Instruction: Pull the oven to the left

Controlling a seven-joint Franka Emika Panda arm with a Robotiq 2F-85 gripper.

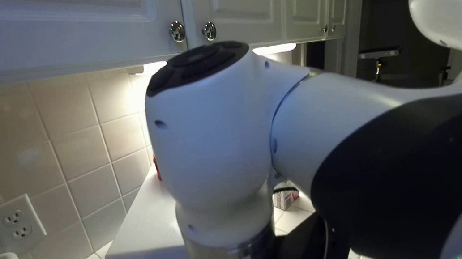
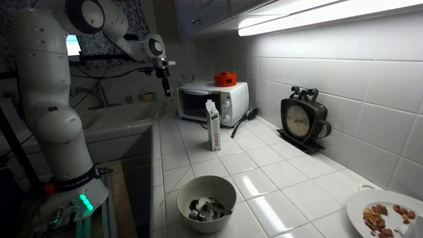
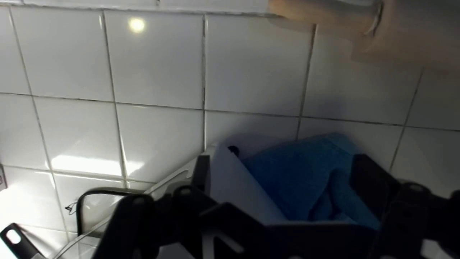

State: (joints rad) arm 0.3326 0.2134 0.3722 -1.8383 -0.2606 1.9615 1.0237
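Observation:
The oven (image 2: 237,102) is a white toaster oven with a dark glass door and pale handle, standing on the tiled counter. Its white top shows in an exterior view (image 1: 148,231), partly hidden behind my arm. My gripper (image 2: 168,92) points down beside the oven's handle-side end in an exterior view; it is hidden in the other exterior picture. In the wrist view the gripper (image 3: 284,171) is open, its black fingers wide apart. A pale panel (image 3: 239,187), apparently the oven's side, lies between them close to the left finger. I cannot tell if they touch.
A red pot (image 2: 225,80) sits on the oven. A sugar box (image 2: 213,127) and black utensil (image 2: 236,129) are in front. A blue cloth (image 3: 291,172) lies between the fingers' view. A sink (image 2: 122,115), bowl (image 2: 185,205), clock (image 2: 299,120) and cabinets (image 1: 55,36) are around.

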